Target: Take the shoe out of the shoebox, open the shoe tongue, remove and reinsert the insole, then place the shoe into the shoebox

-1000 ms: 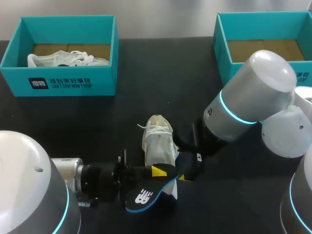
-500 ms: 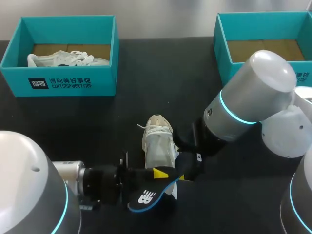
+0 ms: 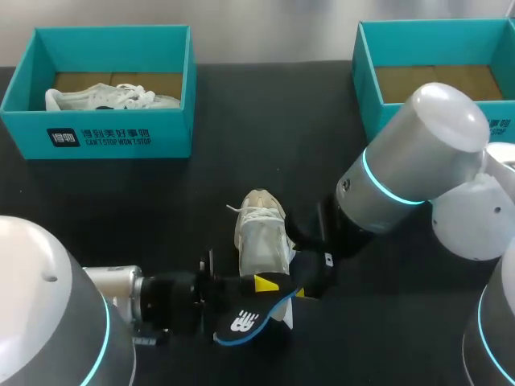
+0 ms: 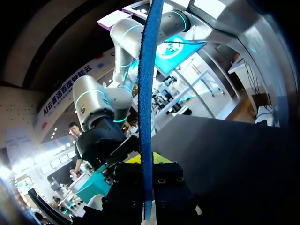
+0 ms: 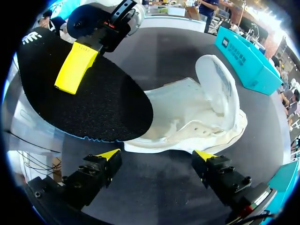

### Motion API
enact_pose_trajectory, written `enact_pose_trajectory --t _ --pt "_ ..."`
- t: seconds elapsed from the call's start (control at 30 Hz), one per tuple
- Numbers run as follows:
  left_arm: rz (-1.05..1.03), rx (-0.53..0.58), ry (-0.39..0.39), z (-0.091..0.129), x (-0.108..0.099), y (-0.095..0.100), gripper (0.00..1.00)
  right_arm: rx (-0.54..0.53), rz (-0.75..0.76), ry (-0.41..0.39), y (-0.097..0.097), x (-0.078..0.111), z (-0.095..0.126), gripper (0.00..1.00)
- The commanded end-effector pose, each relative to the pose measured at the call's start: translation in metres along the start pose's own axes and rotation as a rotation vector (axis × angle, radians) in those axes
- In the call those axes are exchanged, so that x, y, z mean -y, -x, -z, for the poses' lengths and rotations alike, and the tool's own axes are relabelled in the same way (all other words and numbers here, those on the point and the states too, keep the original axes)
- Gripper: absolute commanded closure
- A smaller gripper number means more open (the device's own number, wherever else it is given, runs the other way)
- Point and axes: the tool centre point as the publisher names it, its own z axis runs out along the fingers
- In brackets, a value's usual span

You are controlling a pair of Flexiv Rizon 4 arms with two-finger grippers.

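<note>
- While our left gripper point(image 3: 261, 283) clamps the one insole point(image 3: 245, 320), the head view puts it over the heel of the table shoe point(image 3: 259, 233), toe pointing away; two shoeboxes point(image 3: 113, 137), a second shoe point(image 3: 105, 98) in the left.
- Left wrist: the insole point(image 4: 146, 93) stands edge-on in our grip.
- Right wrist: our right gripper point(image 5: 158, 154) gapes empty, the shoe just ahead.

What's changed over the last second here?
The left gripper, shut on the insole, has edged slightly toward the shoe, carrying the insole with it. Nothing was grabbed or let go. The shoe and the open right gripper stayed put.
</note>
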Motion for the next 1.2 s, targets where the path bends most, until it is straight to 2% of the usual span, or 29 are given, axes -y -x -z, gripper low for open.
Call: enact_pose_trajectory --t 0.03,1.2 --pt "-0.003 0.009 0.007 0.001 -0.003 0.001 1.00 0.002 0.000 0.001 -0.001 0.000 -0.001 0.00" --pt "0.008 0.044 0.060 0.005 -0.036 0.008 1.00 0.002 0.000 0.001 -0.001 0.000 -0.001 0.00"
